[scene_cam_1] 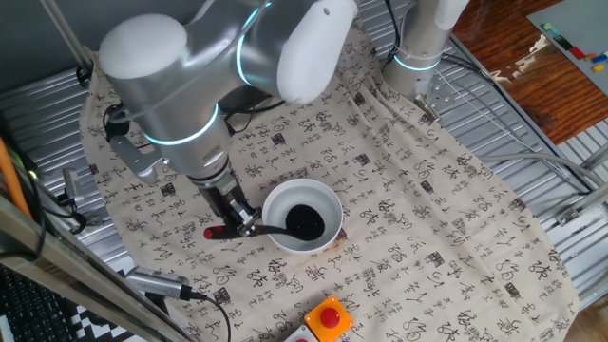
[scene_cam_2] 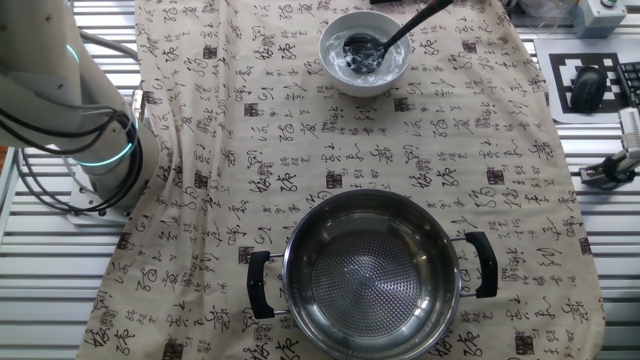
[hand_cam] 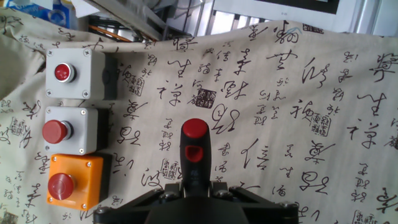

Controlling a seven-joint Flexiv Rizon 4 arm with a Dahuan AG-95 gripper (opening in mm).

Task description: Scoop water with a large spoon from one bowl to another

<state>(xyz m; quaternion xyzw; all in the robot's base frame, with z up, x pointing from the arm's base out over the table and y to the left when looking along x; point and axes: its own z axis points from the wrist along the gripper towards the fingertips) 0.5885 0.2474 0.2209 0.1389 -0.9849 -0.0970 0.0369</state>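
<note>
The black ladle point(scene_cam_1: 285, 226) has its cup down inside the white bowl point(scene_cam_1: 325, 204), resting in the water. Its thin handle runs out over the rim to a red tip point(scene_cam_1: 211, 233). My gripper point(scene_cam_1: 242, 223) is shut on the handle near that red end. In the other fixed view the ladle cup point(scene_cam_2: 362, 50) lies in the white bowl point(scene_cam_2: 335, 72) at the top, and the steel bowl point(scene_cam_2: 300, 260) with black side handles stands near the bottom. In the hand view the red-tipped handle point(hand_cam: 194, 143) stands up between my fingers.
A patterned cloth point(scene_cam_1: 427, 218) covers the table. Button boxes lie near the cloth's edge: an orange one point(scene_cam_1: 328, 318) in one fixed view, and two grey boxes point(hand_cam: 68, 74) plus an orange box point(hand_cam: 73, 180) in the hand view. A second arm's base point(scene_cam_2: 95, 170) stands at the left.
</note>
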